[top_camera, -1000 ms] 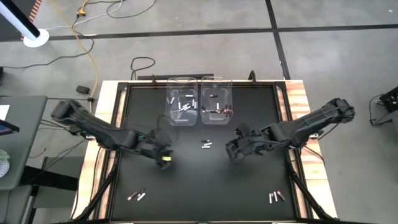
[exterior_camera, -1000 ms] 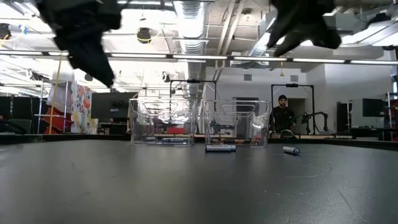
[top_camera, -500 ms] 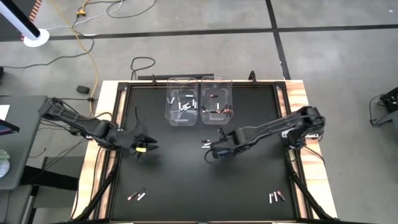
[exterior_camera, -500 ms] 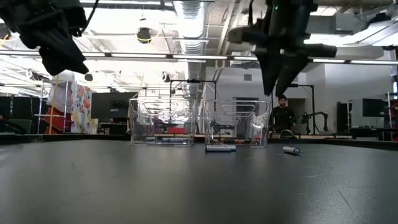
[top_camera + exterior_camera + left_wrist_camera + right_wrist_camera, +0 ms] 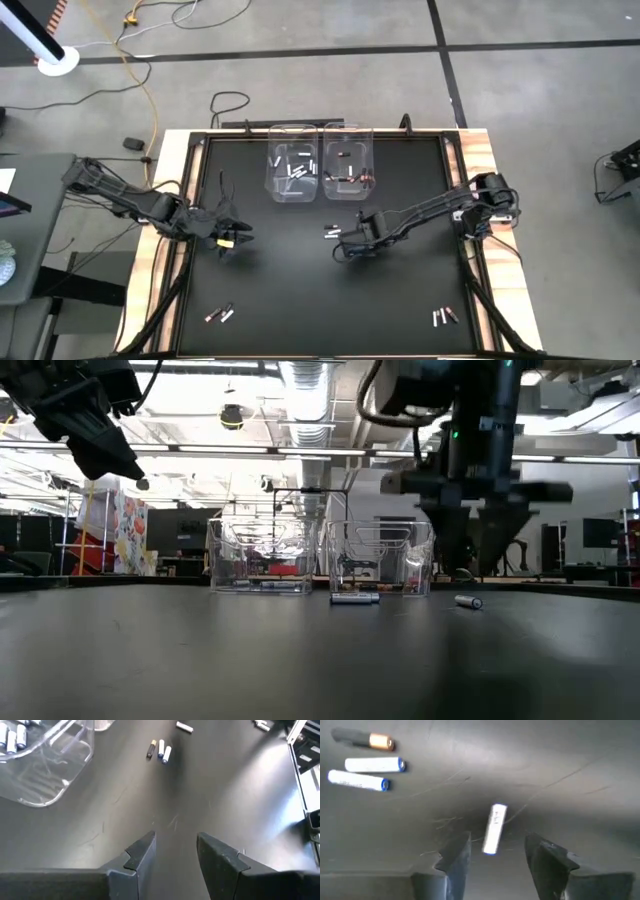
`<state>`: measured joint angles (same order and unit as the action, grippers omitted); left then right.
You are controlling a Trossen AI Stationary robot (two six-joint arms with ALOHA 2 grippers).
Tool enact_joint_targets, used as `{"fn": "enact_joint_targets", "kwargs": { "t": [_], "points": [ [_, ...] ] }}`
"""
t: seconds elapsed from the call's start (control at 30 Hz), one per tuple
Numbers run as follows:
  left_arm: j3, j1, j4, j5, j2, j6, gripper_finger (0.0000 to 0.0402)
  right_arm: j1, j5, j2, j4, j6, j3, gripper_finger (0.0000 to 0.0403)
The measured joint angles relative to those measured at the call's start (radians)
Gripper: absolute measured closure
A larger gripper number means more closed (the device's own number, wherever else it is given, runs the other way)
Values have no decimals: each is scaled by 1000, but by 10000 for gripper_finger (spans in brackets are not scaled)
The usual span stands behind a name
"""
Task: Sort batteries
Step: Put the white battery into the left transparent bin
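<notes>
Where the black mat (image 5: 300,290) fills the middle of the high view, two clear bins stand side by side at its upper centre.

Left bin (image 5: 292,175): white batteries (image 5: 297,172) inside.
Right bin (image 5: 348,175): dark and copper batteries (image 5: 352,178) inside.

Loose batteries on the mat:
- a trio (image 5: 331,234) at centre, just below the right bin; the right wrist view shows one dark-and-copper cell (image 5: 364,739) and two white cells (image 5: 374,765) lying parallel;
- a single white cell (image 5: 494,829) near them, lying between the right gripper's fingers (image 5: 454,858) without touching either;
- a trio (image 5: 219,315) at lower left;
- a group (image 5: 444,318) at lower right.

Right gripper (image 5: 346,250): centre of the frame, low over the mat, jaws spread wide on either side of the single white cell, gripping nothing.

Left gripper (image 5: 228,241): left of centre, raised above the mat, apart from all batteries; jaws partly open with bare mat showing between them, nothing held. A yellow spot shows near its tip in the high view.
</notes>
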<state>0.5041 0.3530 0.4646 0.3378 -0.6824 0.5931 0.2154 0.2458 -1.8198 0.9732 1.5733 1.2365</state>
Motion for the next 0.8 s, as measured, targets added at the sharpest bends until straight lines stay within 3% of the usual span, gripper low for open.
{"fn": "enact_joint_targets", "kwargs": {
  "t": [0.2,0.37,0.8],
  "points": [
    [0,-44,-4,0,-6,-15,262,-46,-26,0,-134,-8,-100,189],
    [0,-93,-4,1,-6,-25,262,-77,-60,1,-159,-8,-148,206],
    [0,-175,-3,1,-6,-108,262,-49,-93,5,-236,47,-180,338]
  ]
}}
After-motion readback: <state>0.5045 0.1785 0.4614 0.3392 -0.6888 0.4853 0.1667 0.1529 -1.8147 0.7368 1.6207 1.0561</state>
